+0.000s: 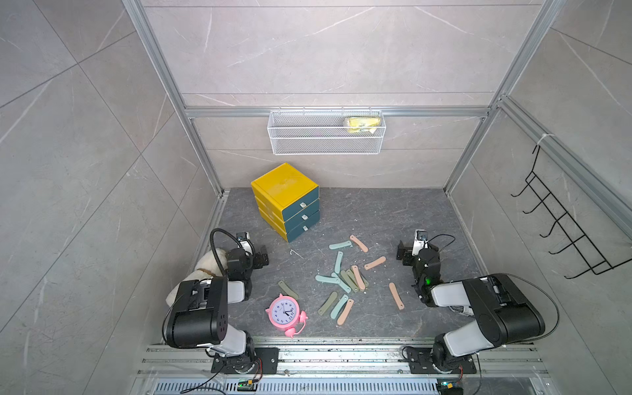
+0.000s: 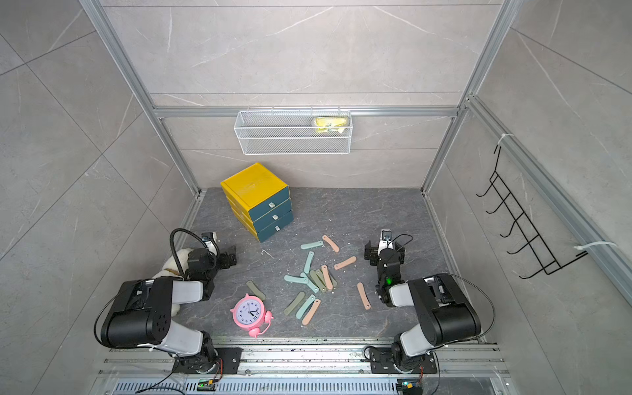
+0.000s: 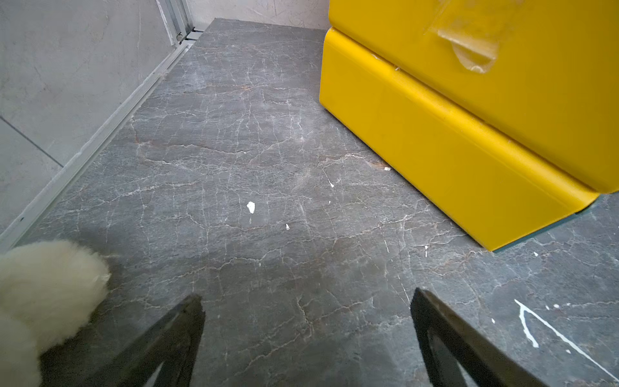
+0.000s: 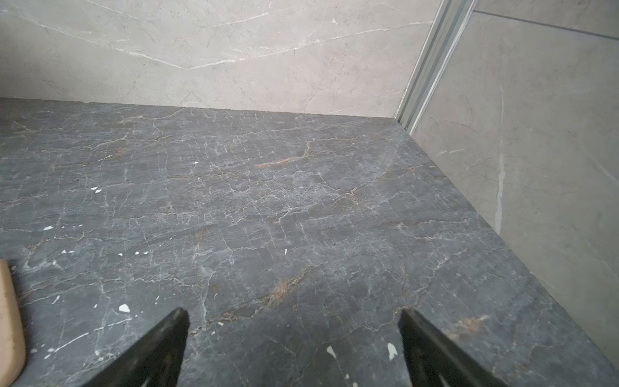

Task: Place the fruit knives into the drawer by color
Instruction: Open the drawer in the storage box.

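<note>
Several fruit knives in teal, olive and salmon pink lie scattered mid-table, most in a loose pile (image 1: 345, 280) (image 2: 316, 280). One pink knife (image 1: 396, 295) lies nearest my right arm, and its end shows in the right wrist view (image 4: 8, 318). The drawer unit (image 1: 285, 191) (image 2: 254, 189) (image 3: 469, 134) is yellow with three teal fronts, all shut. My left gripper (image 1: 253, 251) (image 3: 308, 296) hovers open over bare table, left of the drawers. My right gripper (image 1: 415, 253) (image 4: 293, 311) is open and empty, right of the knives.
A pink alarm clock (image 1: 284, 312) lies near the front edge. A white plush toy (image 1: 208, 263) (image 3: 43, 291) sits beside my left arm. A wire basket (image 1: 307, 143) hangs on the back wall. A black hook rack (image 1: 564, 232) hangs on the right wall.
</note>
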Controlling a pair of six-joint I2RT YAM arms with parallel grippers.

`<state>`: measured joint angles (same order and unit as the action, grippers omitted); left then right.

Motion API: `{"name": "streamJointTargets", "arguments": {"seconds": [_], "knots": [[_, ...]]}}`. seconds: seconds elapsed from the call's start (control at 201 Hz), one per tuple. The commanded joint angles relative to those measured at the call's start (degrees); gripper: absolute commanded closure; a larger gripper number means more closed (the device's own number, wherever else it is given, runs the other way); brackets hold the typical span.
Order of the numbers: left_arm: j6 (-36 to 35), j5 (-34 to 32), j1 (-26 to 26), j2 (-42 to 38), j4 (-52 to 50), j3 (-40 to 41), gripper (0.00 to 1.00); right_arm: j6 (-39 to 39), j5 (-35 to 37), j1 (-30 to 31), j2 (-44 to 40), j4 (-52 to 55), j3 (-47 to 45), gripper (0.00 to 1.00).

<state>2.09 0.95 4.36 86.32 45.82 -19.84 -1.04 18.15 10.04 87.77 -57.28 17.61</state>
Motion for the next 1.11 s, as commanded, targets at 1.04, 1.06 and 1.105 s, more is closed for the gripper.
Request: {"name": "streamJointTargets", "arguments": {"seconds": [1.04,1.06,1.105], "knots": [[-3.24,-3.52,-2.94,-6.08,-14.27,-7.93,0.0,0.41,-1.5,-0.45,-4.74,4.17,1.06,0.01],[-3.83,-4.6,-3.83,-7.01,-17.1,-9.59,0.0,0.2,-1.31,-0.25,-6.0,6.3,1.65,0.01],[-5.14,-6.1,-5.57,-8.22,-21.63,-12.42,0.0,-0.21,-0.92,0.24,-8.58,11.02,3.16,0.01]]}}
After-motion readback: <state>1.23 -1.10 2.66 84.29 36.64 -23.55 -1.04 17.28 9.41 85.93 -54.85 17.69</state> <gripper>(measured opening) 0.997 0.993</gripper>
